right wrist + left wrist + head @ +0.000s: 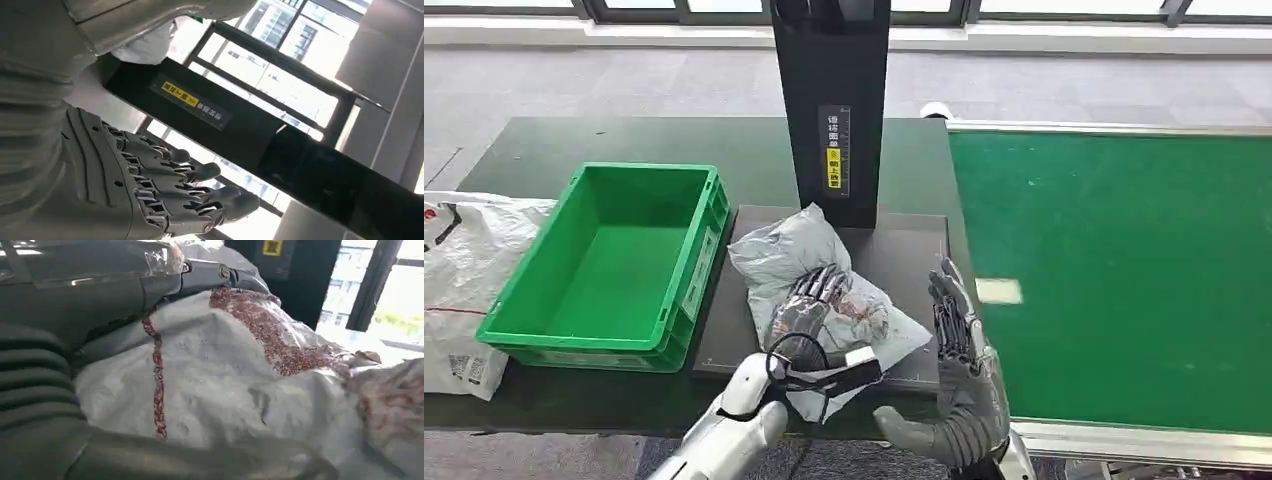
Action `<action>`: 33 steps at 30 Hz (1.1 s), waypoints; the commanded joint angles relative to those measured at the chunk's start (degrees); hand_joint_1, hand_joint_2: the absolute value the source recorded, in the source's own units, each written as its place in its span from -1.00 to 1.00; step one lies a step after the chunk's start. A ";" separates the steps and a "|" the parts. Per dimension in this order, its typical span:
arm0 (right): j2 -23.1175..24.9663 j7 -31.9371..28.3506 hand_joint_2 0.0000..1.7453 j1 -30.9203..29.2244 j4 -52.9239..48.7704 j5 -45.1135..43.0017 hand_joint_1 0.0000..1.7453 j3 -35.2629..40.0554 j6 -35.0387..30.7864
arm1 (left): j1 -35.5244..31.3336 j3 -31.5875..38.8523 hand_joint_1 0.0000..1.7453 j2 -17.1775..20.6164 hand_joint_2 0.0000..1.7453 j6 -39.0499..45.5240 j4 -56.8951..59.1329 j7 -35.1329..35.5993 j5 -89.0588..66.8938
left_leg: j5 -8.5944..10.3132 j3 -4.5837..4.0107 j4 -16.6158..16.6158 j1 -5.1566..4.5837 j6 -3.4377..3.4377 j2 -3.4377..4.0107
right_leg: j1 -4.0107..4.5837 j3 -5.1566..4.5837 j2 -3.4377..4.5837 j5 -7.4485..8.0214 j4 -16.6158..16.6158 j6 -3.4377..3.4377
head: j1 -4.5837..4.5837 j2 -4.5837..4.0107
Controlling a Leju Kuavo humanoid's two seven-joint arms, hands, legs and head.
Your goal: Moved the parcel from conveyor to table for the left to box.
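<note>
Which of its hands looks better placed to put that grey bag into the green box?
The left hand, probably. It already rests on the grey bag, and the green box sits to its left. The right hand is open and empty, nearer the conveyor.

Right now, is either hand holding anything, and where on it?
The left hand lies on top of the parcel, fingers over its near middle; a closed grip cannot be told. The right hand is open beside it, holding nothing.

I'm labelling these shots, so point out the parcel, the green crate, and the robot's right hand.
parcel (pixel 786 252): head view, on its grey upper bulge.
green crate (pixel 586 337): head view, on its near rim.
right hand (pixel 955 325): head view, on the middle of the hand, fingers apart, empty.
</note>
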 commanded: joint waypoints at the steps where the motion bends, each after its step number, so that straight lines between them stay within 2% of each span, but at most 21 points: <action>1: -2.69 0.30 1.00 0.00 -0.91 -0.16 -1.00 2.35 0.26 | -3.23 -4.79 -1.00 0.78 1.00 -0.66 9.15 0.64 -0.32 | 0.01 0.17 -0.13 0.01 0.02 -0.02 | 0.01 0.19 -0.02 0.01 -0.15 -0.01 | 0.00 0.00; 2: -2.78 0.30 1.00 -0.04 -1.25 -0.25 -1.00 2.22 0.63 | -3.13 -5.29 -1.00 0.91 1.00 -1.42 9.30 2.40 -2.98 | 0.00 0.12 -0.06 0.00 0.01 -0.01 | 0.00 0.13 0.00 0.00 -0.07 0.00 | 0.00 0.00; 3: -2.60 0.30 1.00 -0.14 -1.35 -0.09 -1.00 2.01 1.01 | -2.67 -4.26 1.00 0.72 1.00 -0.60 8.99 3.11 -4.20 | 0.02 0.18 -0.14 0.00 0.03 -0.01 | 0.01 0.19 0.00 0.03 -0.16 -0.01 | 0.00 0.00; 8: -2.42 0.30 1.00 -0.92 -1.00 -0.72 -1.00 1.59 1.93 | -0.48 -0.80 1.00 1.16 1.00 1.35 5.95 4.12 -8.13 | 0.01 0.25 -0.13 0.01 0.03 0.11 | 0.02 0.26 0.10 0.05 -0.16 0.00 | 0.00 0.00; 16: -2.43 0.30 1.00 -0.96 -0.99 -0.79 -1.00 1.60 1.93 | -0.20 -0.50 1.00 1.19 1.00 1.64 5.39 4.00 -8.07 | 0.02 0.27 -0.16 -0.02 0.03 0.10 | -0.02 0.28 0.09 0.05 -0.15 0.00 | 0.00 0.00; 18: -3.21 0.30 1.00 -0.72 -1.02 -2.52 -1.00 2.52 1.34 | 5.38 4.10 1.00 1.52 1.00 4.12 -6.87 2.03 -7.89 | 0.00 0.29 -0.11 0.00 0.04 0.15 | 0.00 0.30 0.13 0.04 -0.11 0.02 | 0.00 0.00; 22: -3.12 0.30 1.00 -0.91 -0.88 -2.76 -1.00 2.55 1.62 | 6.34 5.32 1.00 1.27 1.00 6.80 -8.68 1.28 -6.78 | 0.01 0.34 -0.14 0.01 0.06 0.17 | 0.02 0.36 0.14 0.03 -0.14 0.00 | 0.00 0.00; 25: -2.82 0.30 1.00 -1.27 -0.76 -2.93 -1.00 2.38 1.75 | 9.21 6.76 1.00 1.67 1.00 9.17 -15.26 -0.92 -4.35 | -0.03 0.31 -0.08 0.01 0.05 0.17 | 0.01 0.33 0.15 0.00 -0.07 0.01 | 0.00 0.00; 29: -2.84 0.30 1.00 -1.23 -0.82 -2.92 -1.00 2.39 1.73 | 9.50 6.82 1.00 1.78 1.00 9.04 -15.92 -0.92 -4.35 | -0.04 0.26 -0.10 0.03 0.04 0.20 | 0.04 0.23 0.21 0.02 -0.10 -0.01 | 0.00 0.00; 30: -2.91 0.30 1.00 -0.91 -1.17 -3.56 -1.00 2.52 1.86 | 11.58 8.43 1.00 1.42 1.00 11.28 -21.72 -5.26 -0.01 | -0.03 0.24 -0.08 0.01 0.03 0.12 | 0.01 0.22 0.15 -0.01 -0.06 0.00 | 0.00 0.00; 33: -2.24 0.30 1.00 -1.03 -1.26 -3.50 -1.00 2.09 2.12 | 12.77 11.04 1.00 0.76 1.00 11.28 -26.28 -8.82 0.39 | -0.05 0.15 -0.06 0.03 0.03 0.19 | 0.04 0.15 0.18 0.00 -0.07 0.00 | 0.00 0.00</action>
